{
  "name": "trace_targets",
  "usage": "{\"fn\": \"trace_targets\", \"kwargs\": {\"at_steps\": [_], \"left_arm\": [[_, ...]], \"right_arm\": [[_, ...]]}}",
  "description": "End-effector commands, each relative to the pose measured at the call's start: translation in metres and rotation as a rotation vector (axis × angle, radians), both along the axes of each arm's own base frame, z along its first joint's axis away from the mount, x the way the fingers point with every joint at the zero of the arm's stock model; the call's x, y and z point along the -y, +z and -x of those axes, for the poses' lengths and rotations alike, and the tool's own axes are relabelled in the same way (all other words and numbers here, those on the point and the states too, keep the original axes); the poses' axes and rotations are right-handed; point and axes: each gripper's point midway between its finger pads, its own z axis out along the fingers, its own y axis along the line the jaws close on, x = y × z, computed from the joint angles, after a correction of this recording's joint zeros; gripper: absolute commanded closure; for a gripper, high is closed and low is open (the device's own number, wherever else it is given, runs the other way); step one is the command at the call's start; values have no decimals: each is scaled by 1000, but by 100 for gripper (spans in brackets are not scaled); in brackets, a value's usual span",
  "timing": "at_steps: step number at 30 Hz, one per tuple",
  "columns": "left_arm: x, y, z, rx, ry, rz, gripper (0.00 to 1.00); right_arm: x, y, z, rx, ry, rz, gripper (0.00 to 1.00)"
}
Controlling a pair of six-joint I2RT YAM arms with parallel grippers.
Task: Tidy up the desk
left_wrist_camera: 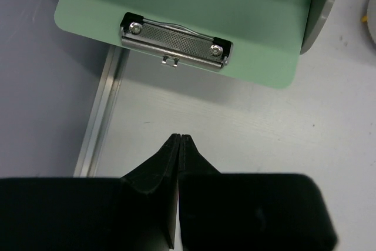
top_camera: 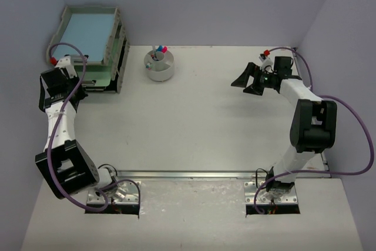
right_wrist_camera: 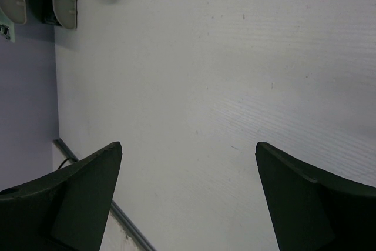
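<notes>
My left gripper (left_wrist_camera: 179,139) is pinched together on nothing just short of the green clipboard (left_wrist_camera: 176,4) poking out of the stacked trays (top_camera: 91,9), while my right gripper (right_wrist_camera: 188,145) gapes wide above the white desk (top_camera: 194,121) spreading beneath both.

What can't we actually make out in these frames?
- Stacked trays: top view, the top tray's blue sheet covers whatever the lower ones hold.
- Clipboard: left wrist view, far end cut off by the top edge.
- Pens in the white cup: too small to count from above; right wrist view crops the cup.
- Left fingers: hidden by the wrist in the top view.
</notes>
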Motion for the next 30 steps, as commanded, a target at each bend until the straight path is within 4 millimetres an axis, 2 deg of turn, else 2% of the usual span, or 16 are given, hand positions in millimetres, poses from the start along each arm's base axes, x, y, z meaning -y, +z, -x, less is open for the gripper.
{"fn": "trace_targets", "kwargs": {"at_steps": [1,11,24,30], "left_arm": [[-6,14,-24,182,87,83,100],[-9,-7,-38,283,116,121,100],[-29,-16,-72,352,127,94,100],[-38,-13,-91,391,116,94,100]], "right_arm": [[5,18,-8,70,-15,8,5],[8,15,-6,63,-22,7,5],[11,16,-11,53,-27,15,5],[13,20,-14,54,-34,26,5]]}}
